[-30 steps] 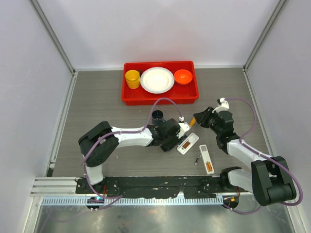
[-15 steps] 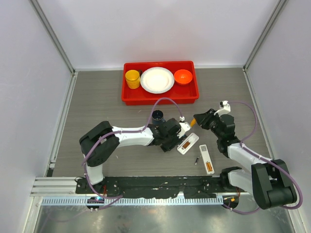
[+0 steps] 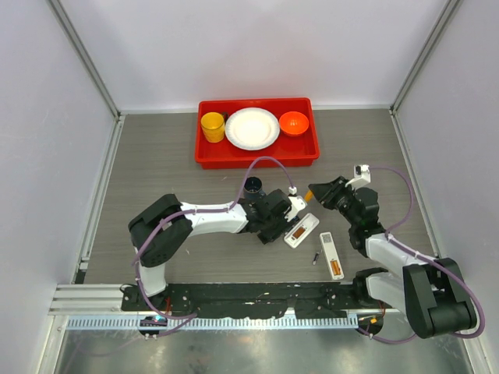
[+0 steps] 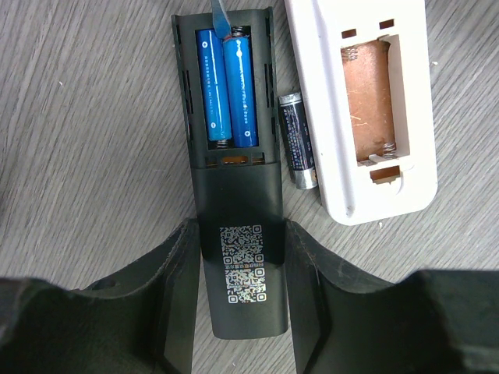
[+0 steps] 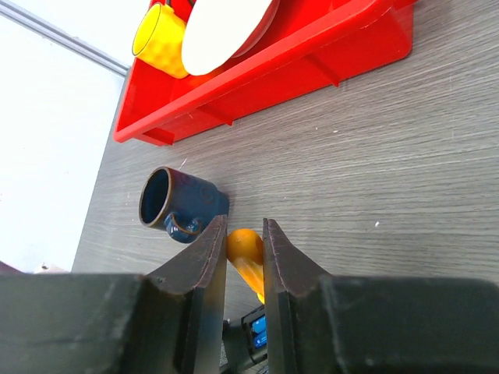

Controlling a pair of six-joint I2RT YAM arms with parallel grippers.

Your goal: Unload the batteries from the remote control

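My left gripper (image 4: 240, 312) is shut on a black remote (image 4: 234, 202) lying back-up on the table, its cover off. Two bright blue batteries (image 4: 226, 86) sit side by side in its open compartment. A dark grey battery (image 4: 299, 140) lies loose between the black remote and a white remote (image 4: 366, 109) whose compartment is empty. My right gripper (image 5: 244, 234) is shut on an orange-handled screwdriver (image 5: 246, 253); its metal tip (image 4: 221, 17) reaches the top end of the blue batteries. In the top view the left gripper (image 3: 278, 220) and right gripper (image 3: 318, 192) stand close together.
A dark blue mug (image 3: 253, 187) stands just behind the left gripper. A red tray (image 3: 257, 152) at the back holds a yellow cup, a white plate and an orange bowl. Another white remote (image 3: 330, 255) and a small dark piece (image 3: 316, 256) lie near the front right.
The right arm's elbow and wrist have shifted slightly rightward while its gripper stays by the black remote. The left arm has not visibly moved.
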